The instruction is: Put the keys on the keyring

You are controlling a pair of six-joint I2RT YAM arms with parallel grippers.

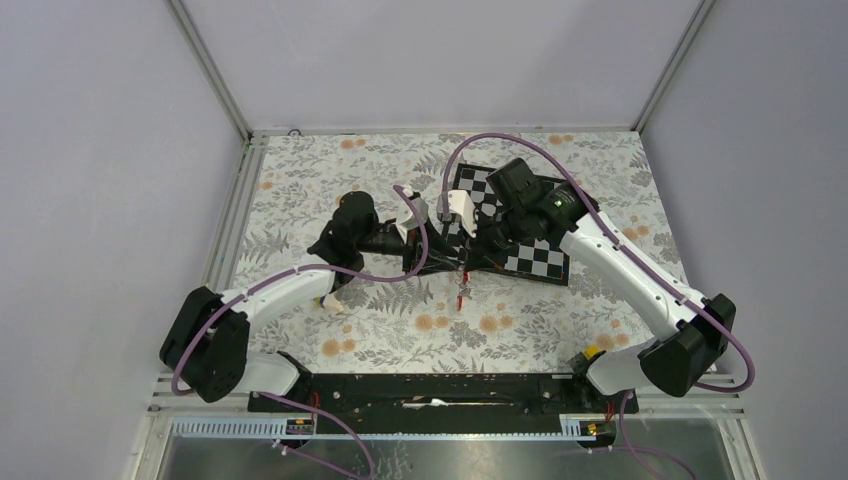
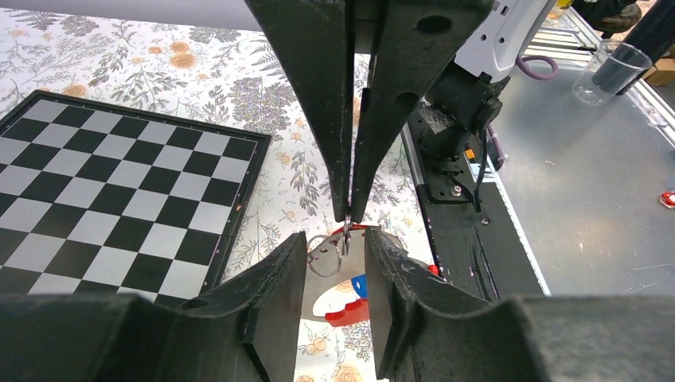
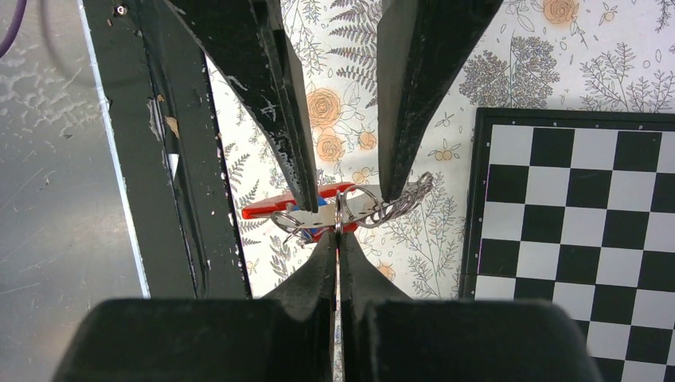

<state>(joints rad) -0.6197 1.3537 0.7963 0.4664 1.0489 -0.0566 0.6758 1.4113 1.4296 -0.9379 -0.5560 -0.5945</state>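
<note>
From above, the two arms meet over the middle of the table, just off the chessboard's (image 1: 535,258) corner. The left gripper (image 1: 443,255) and right gripper (image 1: 480,248) are almost tip to tip. A red tag (image 1: 462,296) dangles under them, apparently off the cloth. The rest is too small to read from here.

On the left wrist camera, the left jaws are partly closed with the keys (image 2: 320,269) between them. I can see a flat silver piece and a small ring, with a blue tag (image 2: 360,285) and the red one below. They are around that bunch, though I can't say which piece, if any, they press on. The right fingers come down from above, pinched tight on the keyring (image 2: 347,232), a thin wire seen edge-on.

The right wrist camera agrees. Its own jaws are closed flat on the ring's wire, with the left fingers on either side of the bunch. The red tag sticks out past one of those fingers.

I'd say the pick-up is done, with ring and keys held together in the air. I can't tell whether either key is threaded, so the threading looks mid-way at best.
</note>
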